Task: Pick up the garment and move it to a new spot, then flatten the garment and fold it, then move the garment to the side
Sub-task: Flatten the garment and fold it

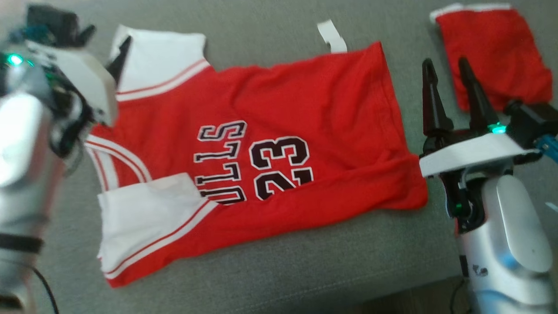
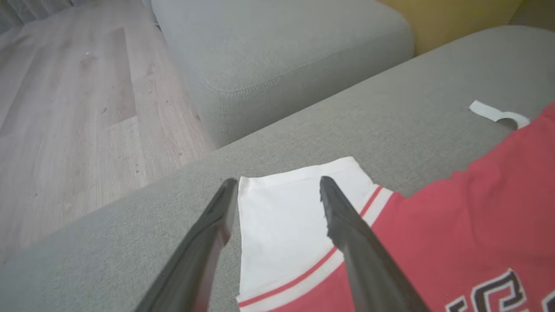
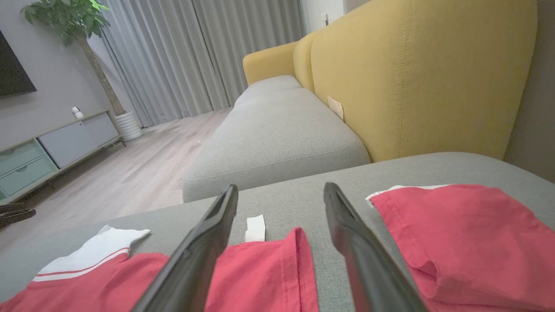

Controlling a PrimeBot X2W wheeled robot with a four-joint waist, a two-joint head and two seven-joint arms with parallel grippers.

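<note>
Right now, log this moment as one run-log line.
jersey: spread on sofa cushion, near side folded in | left gripper: open, at white sleeve | right gripper: open, empty, near hem | second red garment: beyond right gripper

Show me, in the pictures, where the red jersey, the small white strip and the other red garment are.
red jersey (image 1: 340, 109): head view, plain red cloth beside the number.
white strip (image 1: 332, 38): head view, its middle.
other red garment (image 1: 492, 52): head view, middle of its red cloth.

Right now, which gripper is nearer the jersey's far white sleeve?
Left. The left gripper hangs open right over that sleeve; the right gripper is beyond the jersey hem, beside the other red garment.
</note>
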